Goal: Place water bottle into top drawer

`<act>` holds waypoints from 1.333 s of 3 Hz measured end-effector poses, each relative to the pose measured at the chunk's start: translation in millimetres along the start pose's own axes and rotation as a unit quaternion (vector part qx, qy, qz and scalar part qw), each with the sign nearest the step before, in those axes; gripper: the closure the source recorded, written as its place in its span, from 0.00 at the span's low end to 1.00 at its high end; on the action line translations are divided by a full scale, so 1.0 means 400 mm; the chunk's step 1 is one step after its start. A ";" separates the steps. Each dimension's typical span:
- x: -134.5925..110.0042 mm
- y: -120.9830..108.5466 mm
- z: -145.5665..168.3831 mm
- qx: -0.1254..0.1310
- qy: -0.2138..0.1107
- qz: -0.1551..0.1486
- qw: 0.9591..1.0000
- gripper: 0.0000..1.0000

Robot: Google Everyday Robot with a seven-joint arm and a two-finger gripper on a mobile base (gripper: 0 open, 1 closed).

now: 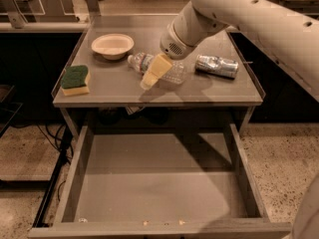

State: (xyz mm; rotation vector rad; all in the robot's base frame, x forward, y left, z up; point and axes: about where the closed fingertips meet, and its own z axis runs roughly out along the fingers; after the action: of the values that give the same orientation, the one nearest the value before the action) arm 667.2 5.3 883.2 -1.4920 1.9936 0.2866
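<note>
The water bottle (175,74) lies on its side in the middle of the table top (149,94), white cap pointing left toward the bowl. My gripper (151,75) hangs from the white arm at the upper right. It is right over the bottle's middle and covers part of it. The top drawer (159,183) is pulled out wide below the table's front edge, and nothing lies in it.
A cream bowl (112,45) stands at the back left of the table. A green and yellow sponge (75,78) lies at the front left. A crushed silver can (216,65) lies right of the bottle. Cables run on the floor at the left.
</note>
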 end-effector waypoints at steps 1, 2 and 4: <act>0.020 0.002 0.029 0.016 0.008 0.002 1.000 0.00; 0.042 -0.009 0.038 0.043 0.010 -0.007 0.999 0.00; 0.061 -0.058 0.033 0.081 0.009 -0.021 0.996 0.00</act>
State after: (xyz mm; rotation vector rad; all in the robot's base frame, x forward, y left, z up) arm 689.2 -14.8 862.8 -1.4361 1.9481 0.0924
